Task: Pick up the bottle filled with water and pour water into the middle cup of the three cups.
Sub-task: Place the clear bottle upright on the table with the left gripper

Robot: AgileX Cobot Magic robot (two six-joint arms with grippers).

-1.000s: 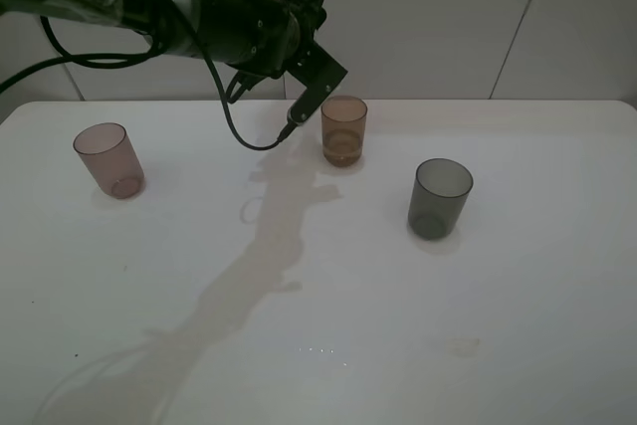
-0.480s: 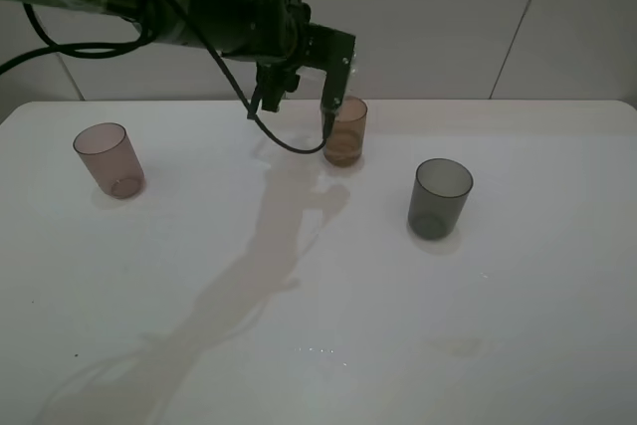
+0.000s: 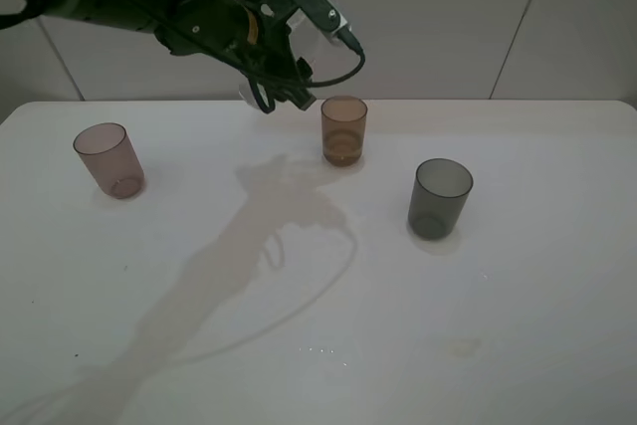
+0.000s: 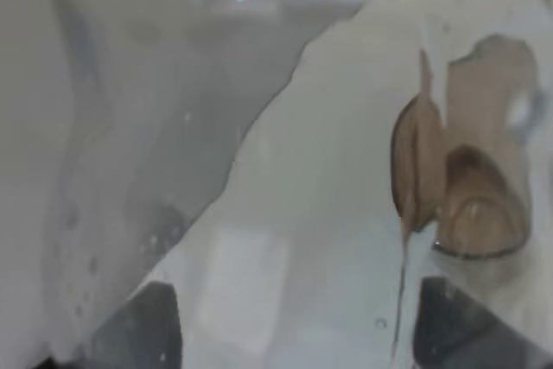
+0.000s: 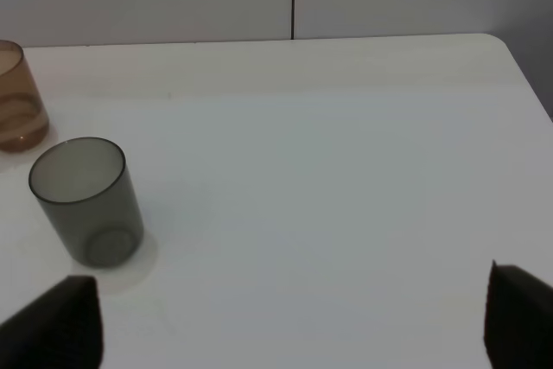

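Bottle (image 3: 311, 42): clear, held in the air by the left gripper (image 3: 299, 47), up and to the left of the middle cup (image 3: 343, 129); its tilt cannot be made out. In the left wrist view the bottle (image 4: 259, 213) fills the frame, jaws closed on either side of it, amber cup (image 4: 467, 187) seen distorted through it. Middle cup upright on the white table (image 3: 318, 325), with the pinkish-brown cup (image 3: 107, 159) to its left and the dark grey cup (image 3: 439, 198) to its right. Right gripper (image 5: 285, 334): fingertips spread wide, holding nothing.

White glossy worktop (image 3: 418, 325) with rounded corners, shadowed toward 8 o'clock. Pale panelled wall (image 3: 448, 17) at 12 o'clock, split by dark seams.
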